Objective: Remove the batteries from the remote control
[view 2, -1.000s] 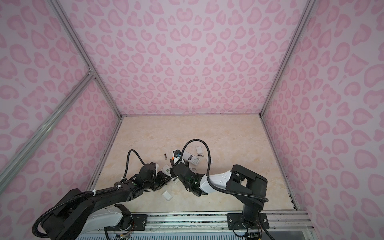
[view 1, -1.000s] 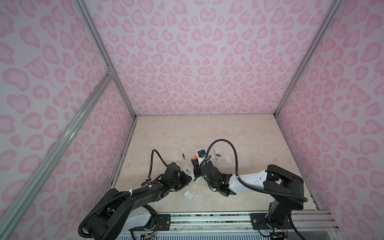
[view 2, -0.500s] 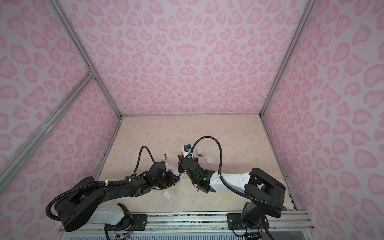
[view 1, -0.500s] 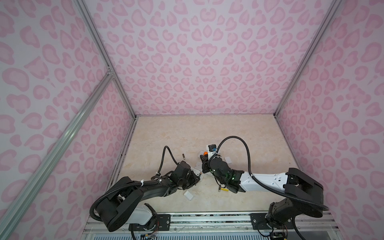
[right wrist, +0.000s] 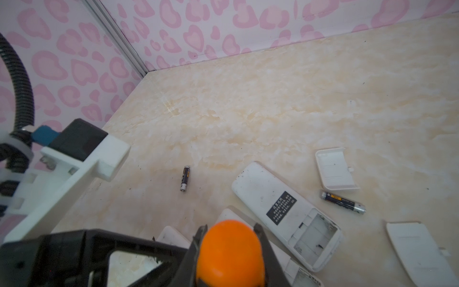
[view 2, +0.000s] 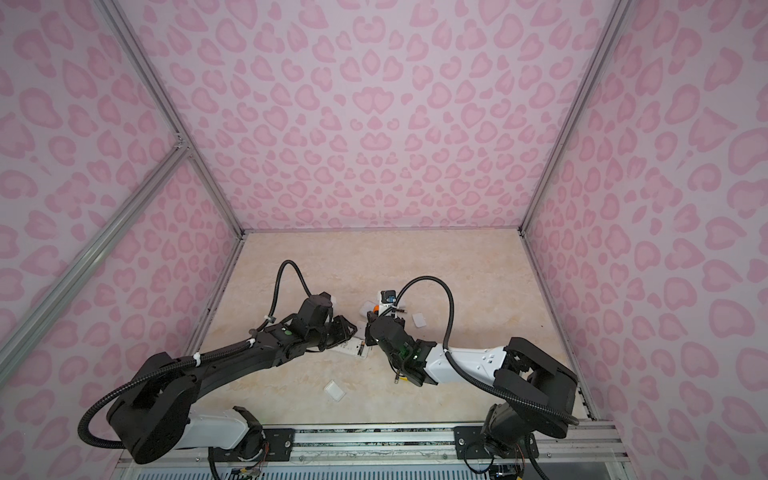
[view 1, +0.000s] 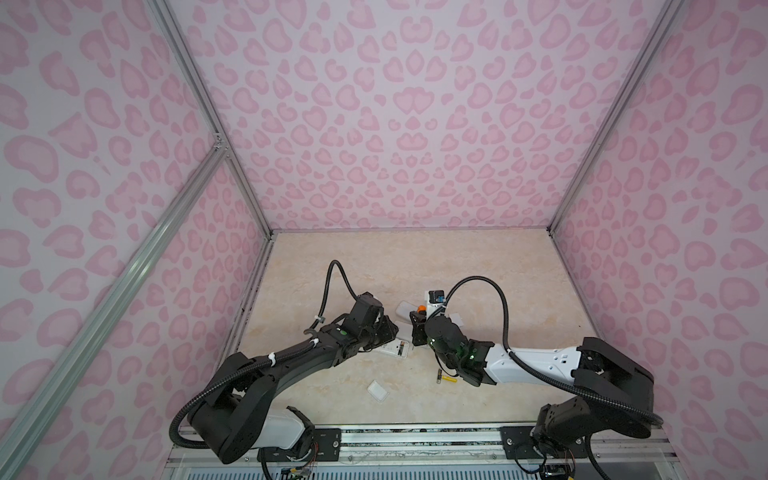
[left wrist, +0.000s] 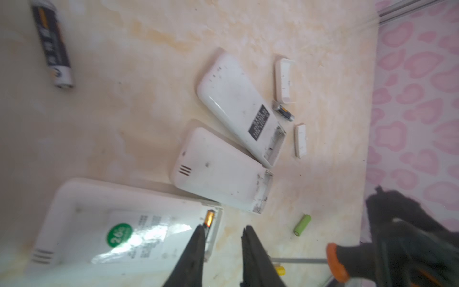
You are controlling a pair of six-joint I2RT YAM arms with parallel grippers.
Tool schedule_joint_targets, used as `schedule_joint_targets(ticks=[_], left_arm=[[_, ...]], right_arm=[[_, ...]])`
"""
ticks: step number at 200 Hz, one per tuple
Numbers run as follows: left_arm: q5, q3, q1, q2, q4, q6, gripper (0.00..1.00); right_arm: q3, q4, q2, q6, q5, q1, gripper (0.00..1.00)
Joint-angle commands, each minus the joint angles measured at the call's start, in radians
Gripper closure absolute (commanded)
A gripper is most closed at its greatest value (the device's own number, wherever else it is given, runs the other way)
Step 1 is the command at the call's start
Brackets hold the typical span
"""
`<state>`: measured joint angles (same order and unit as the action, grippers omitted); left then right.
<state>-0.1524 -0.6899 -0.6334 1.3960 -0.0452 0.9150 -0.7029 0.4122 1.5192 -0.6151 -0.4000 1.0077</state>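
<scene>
My left gripper (left wrist: pixel 222 228) is hanging open, matte black fingers (left wrist: pixel 193 253) raised clear of the glossy white remote (left wrist: pixel 99 213). What looks like a black-and-gold cylindrical battery (left wrist: pixel 209 218) is lying inside, midway between the marbled table's (left wrist: pixel 149 74) side edges. My right gripper (right wrist: pixel 230 226) is clamping the screwdriver (right wrist: pixel 229 251) by its rounded orange handle.

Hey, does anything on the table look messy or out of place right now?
Yes, it's cluttered. Loose batteries lie scattered on the table, a green one and a black one far apart, with white covers among them. One battery is not out yet: it sits in the green-sticker remote, by the open left hand.
</scene>
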Motion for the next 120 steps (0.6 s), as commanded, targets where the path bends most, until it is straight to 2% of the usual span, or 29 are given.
schedule_joint_targets(ticks=[1, 29, 57, 79, 120], left_arm=[[0.032, -0.077, 0.053, 0.061, -0.129, -0.173, 0.70], [0.062, -0.171, 0.094, 0.207, -0.160, -0.288, 0.70], [0.055, -0.218, 0.098, 0.295, -0.186, -0.318, 0.72], [0.037, -0.183, 0.098, 0.283, -0.171, -0.294, 0.72], [0.024, -0.089, 0.093, 0.177, -0.161, -0.256, 0.72]], right_arm=[[0.005, -0.009, 0.010, -0.041, -0.007, 0.002, 1.00], [0.019, -0.003, 0.008, -0.063, 0.003, 0.004, 1.00], [0.025, -0.006, 0.009, -0.078, 0.003, 0.005, 1.00], [0.017, -0.018, 0.007, -0.079, -0.003, 0.003, 1.00], [0.016, -0.002, 0.012, -0.078, 0.006, -0.013, 1.00]])
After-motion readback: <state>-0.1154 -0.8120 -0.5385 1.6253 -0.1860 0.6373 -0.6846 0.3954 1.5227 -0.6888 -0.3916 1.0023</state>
